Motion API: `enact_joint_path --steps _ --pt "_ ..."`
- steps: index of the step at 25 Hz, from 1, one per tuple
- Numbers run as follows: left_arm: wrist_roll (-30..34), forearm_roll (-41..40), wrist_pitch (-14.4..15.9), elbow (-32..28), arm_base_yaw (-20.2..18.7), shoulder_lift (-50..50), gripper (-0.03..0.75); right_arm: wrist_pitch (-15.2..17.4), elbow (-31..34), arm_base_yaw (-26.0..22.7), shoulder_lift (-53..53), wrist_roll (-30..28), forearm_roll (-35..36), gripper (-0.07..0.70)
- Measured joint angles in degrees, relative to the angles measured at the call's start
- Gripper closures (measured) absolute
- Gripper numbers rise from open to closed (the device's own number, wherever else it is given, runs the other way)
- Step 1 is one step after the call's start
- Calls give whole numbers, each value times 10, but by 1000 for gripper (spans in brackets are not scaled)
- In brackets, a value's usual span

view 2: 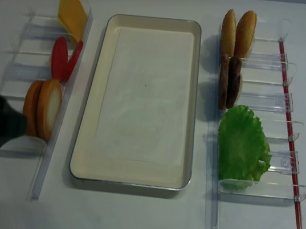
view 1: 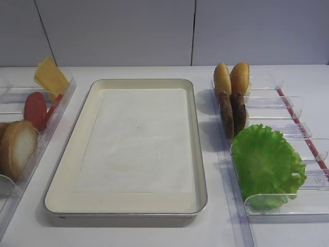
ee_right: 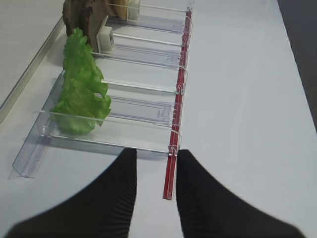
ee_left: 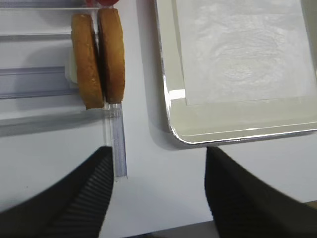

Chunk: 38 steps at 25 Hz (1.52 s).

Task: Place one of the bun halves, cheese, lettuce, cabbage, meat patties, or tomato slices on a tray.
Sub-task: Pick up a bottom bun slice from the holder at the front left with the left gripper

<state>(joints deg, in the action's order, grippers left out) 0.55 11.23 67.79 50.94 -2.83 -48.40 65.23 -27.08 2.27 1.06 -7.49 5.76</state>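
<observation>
The cream tray holds only its white liner. Two bun halves stand on edge in the left rack, the right one showing a pale cut face. My left gripper hovers open just in front of them, nothing between its fingers. Cheese and tomato slices sit farther back. In the right rack are the meat patties and the lettuce. My right gripper is open and empty near that rack's front end. Cabbage is out of view.
Clear plastic racks flank the tray on both sides. Two yellow-orange bun halves stand upright at the back of the right rack. A red strip runs along that rack's outer edge.
</observation>
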Motion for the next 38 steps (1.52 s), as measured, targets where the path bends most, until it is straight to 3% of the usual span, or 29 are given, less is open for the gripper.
enact_joint_path --steps 8,13,21,38 --pt "0 0 29 90 0 -154 319 0 0 0 0 0 0 382" --pt "0 9 30 124 -5 -219 319 0 0 0 0 0 0 382" --pt "-34 -31 30 146 -38 -293 319 0 0 0 0 0 0 382" --pt "-60 -53 28 161 -40 -359 319 0 0 0 0 0 -1 382"
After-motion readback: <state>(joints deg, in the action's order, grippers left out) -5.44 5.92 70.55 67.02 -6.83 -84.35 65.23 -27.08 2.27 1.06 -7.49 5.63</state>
